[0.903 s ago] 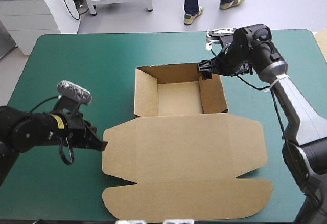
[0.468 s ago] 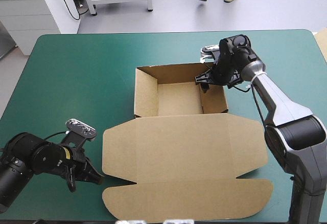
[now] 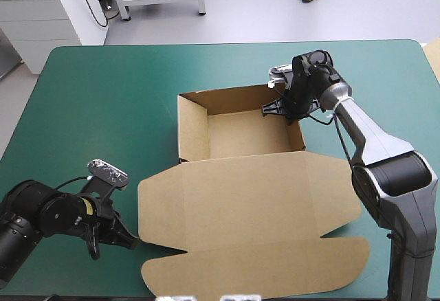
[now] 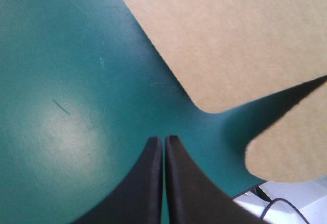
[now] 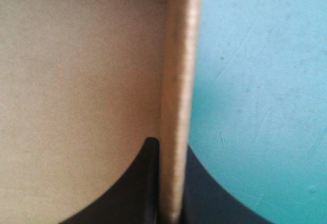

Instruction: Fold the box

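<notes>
the box [image 3: 247, 198] lies mid-table on the teal-green cover [image 3: 103, 102]: an open tray toward the far side, its lid spread flat toward the near edge. the right gripper [image 3: 280, 107] is at the tray's far right corner. from above, its tips are lost behind the wrist and the wall. its own view settles the matter: the two black fingers [image 5: 138, 183] are clamped on the tray's right wall, one inside over the floor, one outside over the cover. the board's top edge runs up between them, blurred. only that wall, part of the floor and a strip of the far wall show there. the left gripper [image 3: 129, 240] sits low at the near left, just beside the lid's left edge but apart from it. in its own view the tips meet with a hairline gap, grasping nothing. ahead of them is the notch between two lid flaps, and the rest of the box is cut off.
</notes>
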